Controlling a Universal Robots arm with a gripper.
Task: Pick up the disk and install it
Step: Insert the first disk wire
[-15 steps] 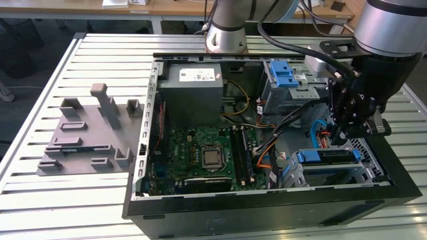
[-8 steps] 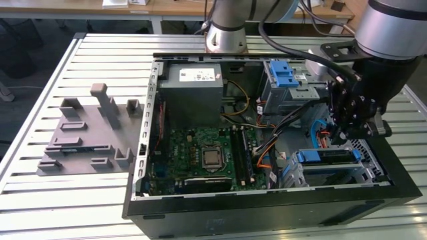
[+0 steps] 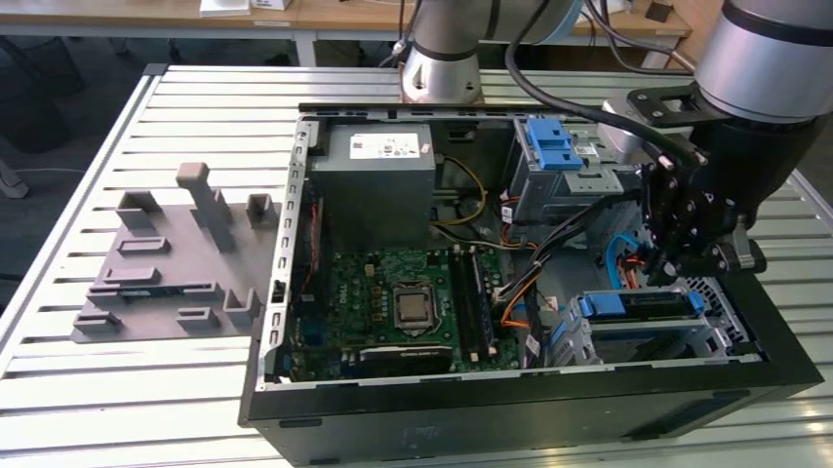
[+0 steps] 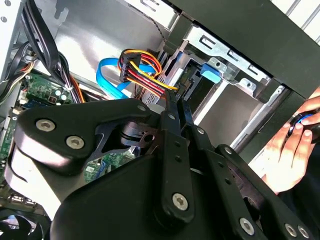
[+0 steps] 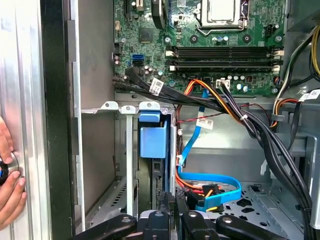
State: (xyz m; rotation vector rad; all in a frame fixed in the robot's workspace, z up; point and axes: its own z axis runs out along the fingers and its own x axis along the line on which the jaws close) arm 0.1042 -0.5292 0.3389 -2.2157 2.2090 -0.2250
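**Disk seated in the cage, gripper just behind it**

The disk (image 3: 638,306) is seen in the lower drive cage (image 3: 709,336) at the exterior view's right of the open computer case (image 3: 521,414), its blue carrier end (image 5: 152,142) facing up out of the slot in the first wrist view. The gripper (image 3: 666,277) is held just above it, among the coloured cables (image 4: 142,70); the jaws are drawn together with nothing between them.

The disk is judged to be rigid, fairly dense and sensitive to knocks. It is best taken by the plastic carrier rails along its edges (the smooth metal faces would probably slip), and kept square to the slot.
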